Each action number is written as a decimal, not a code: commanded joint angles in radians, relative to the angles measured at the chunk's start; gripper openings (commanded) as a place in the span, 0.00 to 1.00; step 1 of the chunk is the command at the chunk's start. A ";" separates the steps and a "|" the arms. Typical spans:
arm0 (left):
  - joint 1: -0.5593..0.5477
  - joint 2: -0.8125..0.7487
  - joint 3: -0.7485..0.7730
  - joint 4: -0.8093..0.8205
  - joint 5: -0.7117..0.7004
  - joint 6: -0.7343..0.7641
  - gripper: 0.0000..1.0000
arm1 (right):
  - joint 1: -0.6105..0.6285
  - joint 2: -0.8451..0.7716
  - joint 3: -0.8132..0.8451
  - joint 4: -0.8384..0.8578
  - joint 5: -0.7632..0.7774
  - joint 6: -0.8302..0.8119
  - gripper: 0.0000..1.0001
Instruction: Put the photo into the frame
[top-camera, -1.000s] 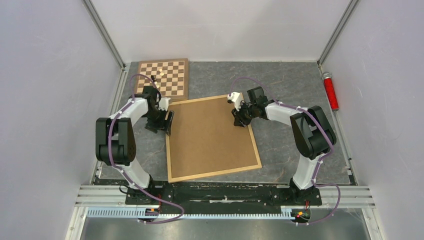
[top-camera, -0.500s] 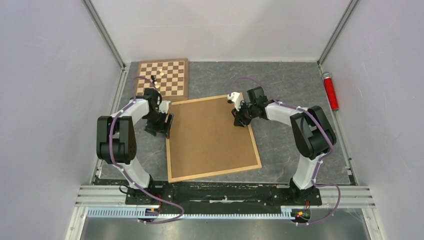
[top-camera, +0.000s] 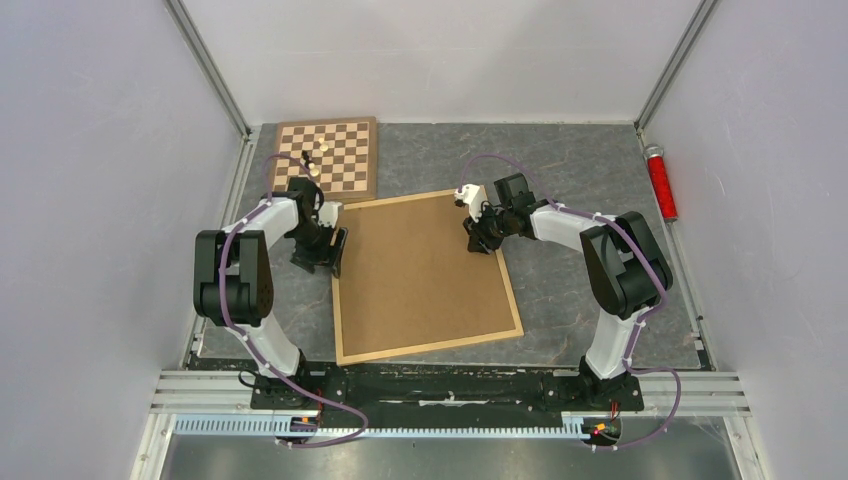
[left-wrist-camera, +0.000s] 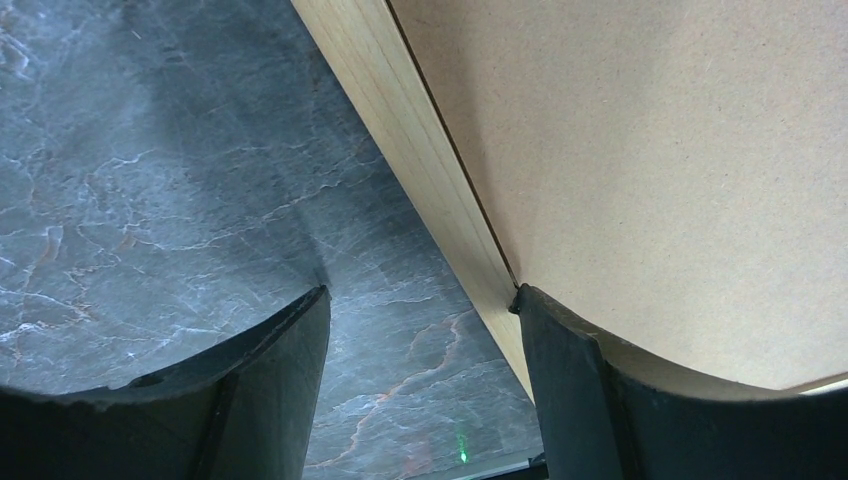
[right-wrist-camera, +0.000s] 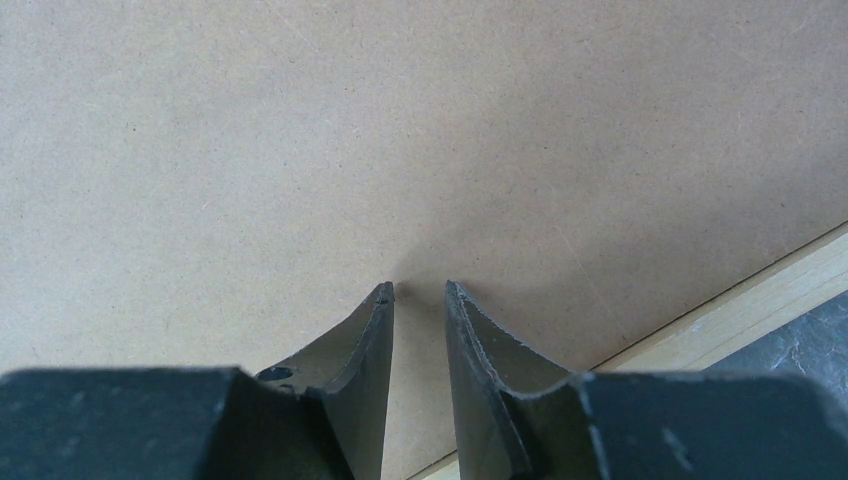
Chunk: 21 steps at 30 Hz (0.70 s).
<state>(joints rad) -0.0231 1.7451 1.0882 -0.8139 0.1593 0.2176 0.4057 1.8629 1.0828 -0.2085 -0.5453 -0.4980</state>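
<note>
The light wood frame lies flat mid-table with a brown backing board filling it. The photo is hidden. My left gripper is open at the frame's left edge. In the left wrist view its jaws straddle table and frame border, and the right fingertip touches the seam beside the backing board. My right gripper points down on the board near the frame's right border. Its tips stand slightly apart on the board, with nothing between them.
A checkered chessboard with a few pieces sits at the back left, close behind the left arm. A red cylinder lies along the right wall. The dark marbled tabletop surrounds the frame.
The left arm has shifted slightly at the frame's left edge. The right arm and the frame have not moved.
</note>
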 joint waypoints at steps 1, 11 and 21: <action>-0.009 0.049 -0.023 0.035 -0.020 0.003 0.75 | 0.013 0.085 -0.054 -0.196 0.025 0.024 0.28; -0.028 0.063 -0.026 0.042 -0.035 0.001 0.75 | 0.012 0.088 -0.054 -0.195 0.024 0.024 0.28; -0.045 0.095 -0.021 0.056 -0.040 -0.006 0.75 | 0.013 0.085 -0.058 -0.193 0.027 0.023 0.28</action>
<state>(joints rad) -0.0521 1.7741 1.1000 -0.8181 0.1429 0.2169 0.4053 1.8637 1.0836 -0.2089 -0.5453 -0.4976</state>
